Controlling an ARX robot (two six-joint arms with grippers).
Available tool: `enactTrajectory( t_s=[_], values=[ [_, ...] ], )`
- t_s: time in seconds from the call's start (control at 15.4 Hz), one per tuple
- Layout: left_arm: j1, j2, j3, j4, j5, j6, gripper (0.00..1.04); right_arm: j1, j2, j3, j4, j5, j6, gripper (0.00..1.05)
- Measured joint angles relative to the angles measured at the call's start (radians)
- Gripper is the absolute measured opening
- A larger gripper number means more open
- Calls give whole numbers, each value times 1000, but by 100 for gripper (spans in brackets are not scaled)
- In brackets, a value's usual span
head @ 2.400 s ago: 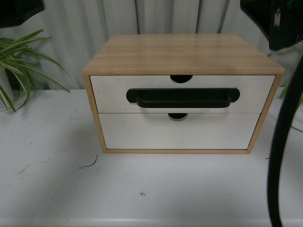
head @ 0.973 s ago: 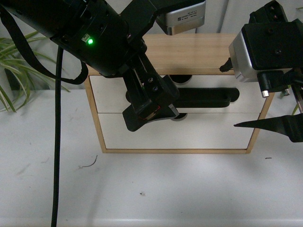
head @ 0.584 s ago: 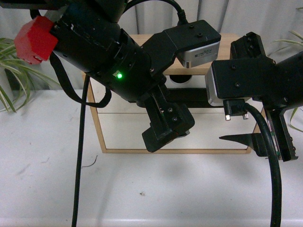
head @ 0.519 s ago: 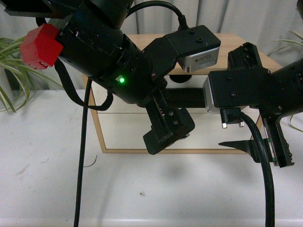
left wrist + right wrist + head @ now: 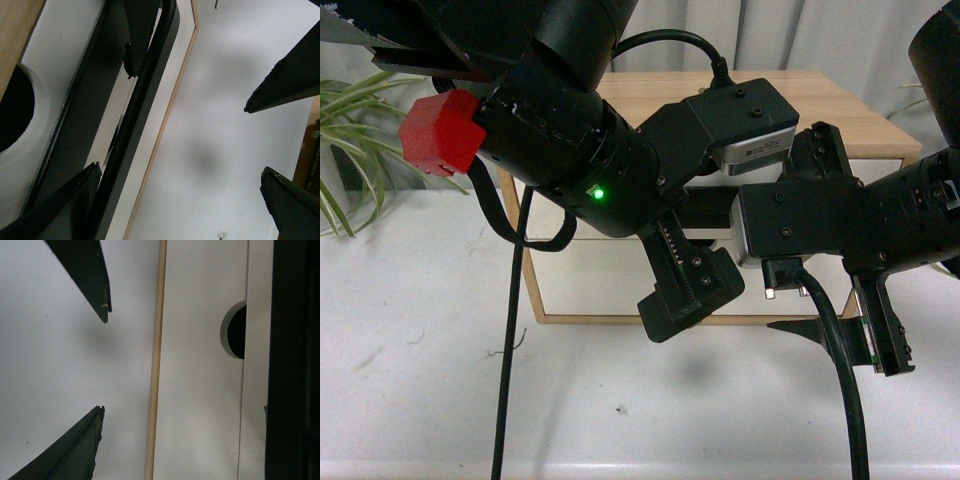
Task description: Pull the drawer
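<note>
Handle (image 5: 144, 100) of the drawer (image 5: 65, 50) lies lengthwise along your left gripper (image 5: 114, 120), tips spread wide; right gripper (image 5: 102, 365), also wide, sits farther off.

Our two arms, mostly out of view at first, now crowd the cabinet front. Our left gripper (image 5: 685, 300) sinks lower and rightward; our right gripper (image 5: 825, 340) slides leftward, hiding most of the drawer (image 5: 878, 170).
</note>
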Motion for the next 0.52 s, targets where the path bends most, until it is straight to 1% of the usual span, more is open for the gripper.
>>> enactTrajectory(
  t_s=[0.52],
  values=[
    [-16, -2, -19, 6, 5, -2, 98, -1, -1, -24, 17, -15, 20, 98]
  ],
)
